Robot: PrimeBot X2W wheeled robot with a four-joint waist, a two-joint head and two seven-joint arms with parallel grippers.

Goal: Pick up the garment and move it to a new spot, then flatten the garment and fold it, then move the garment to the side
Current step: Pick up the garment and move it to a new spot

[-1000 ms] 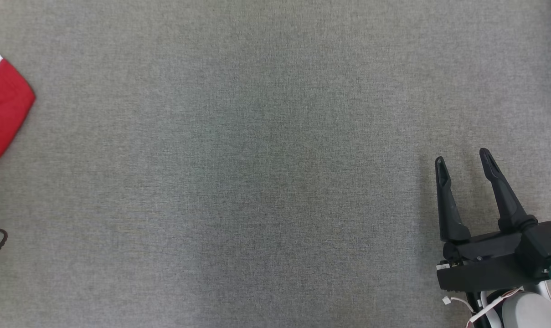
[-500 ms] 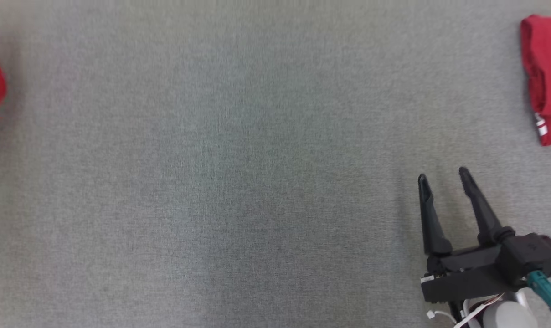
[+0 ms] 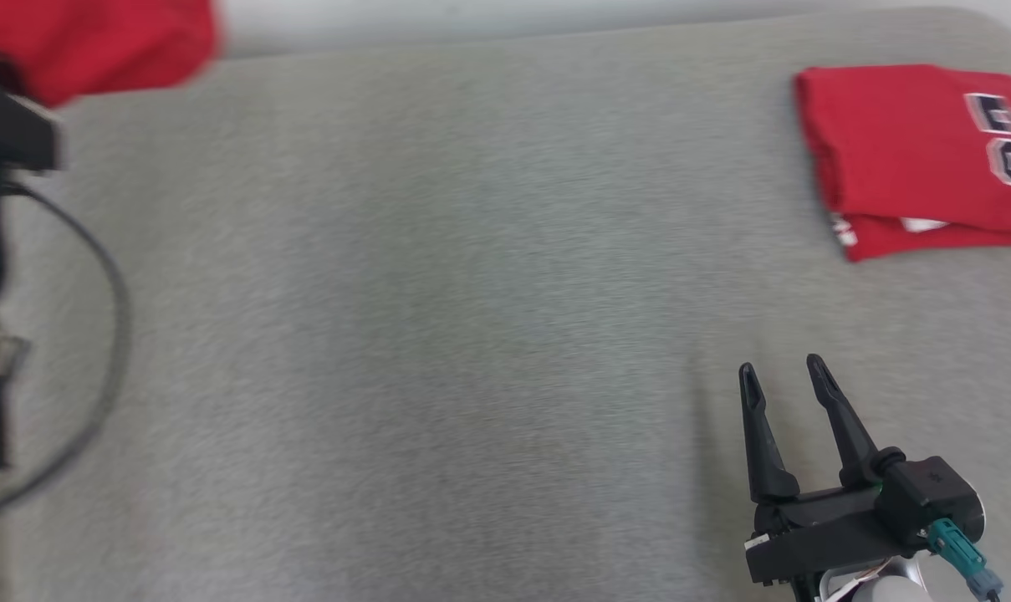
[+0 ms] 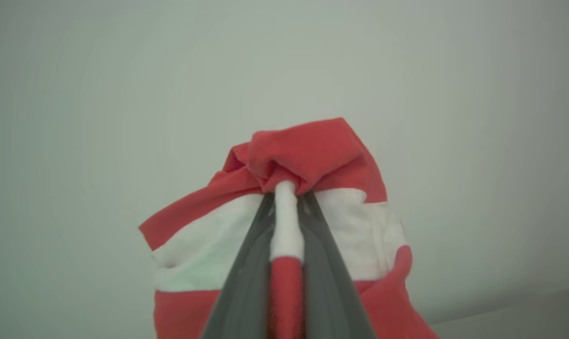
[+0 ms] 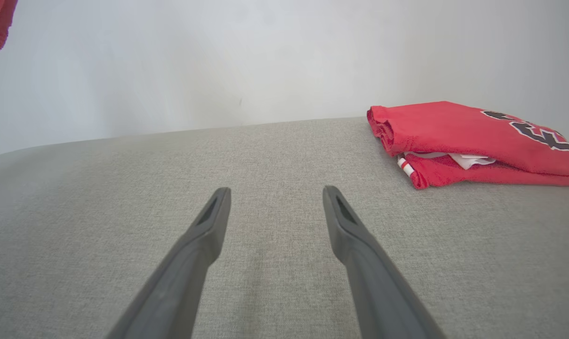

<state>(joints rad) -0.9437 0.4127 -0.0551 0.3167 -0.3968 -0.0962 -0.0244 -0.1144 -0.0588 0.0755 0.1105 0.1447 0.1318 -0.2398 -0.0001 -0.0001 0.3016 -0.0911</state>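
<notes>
Left tool (image 4: 288,192) was clamped on the red-and-white garment (image 4: 312,150).
Right tool (image 3: 780,365) hung, jaws apart, over the grey worktop (image 3: 430,334); a folded red shirt (image 3: 898,150) lay beyond.

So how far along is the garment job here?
Done: one folded red garment lies at the right of the grey surface. In hand: the left gripper is shut on a bunched red-and-white garment, held up in the air; the right gripper is open and empty. Left: setting it down, flattening, folding, moving it aside.

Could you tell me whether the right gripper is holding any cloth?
No, the fingers of the right gripper stand apart over the bare grey surface.
</notes>
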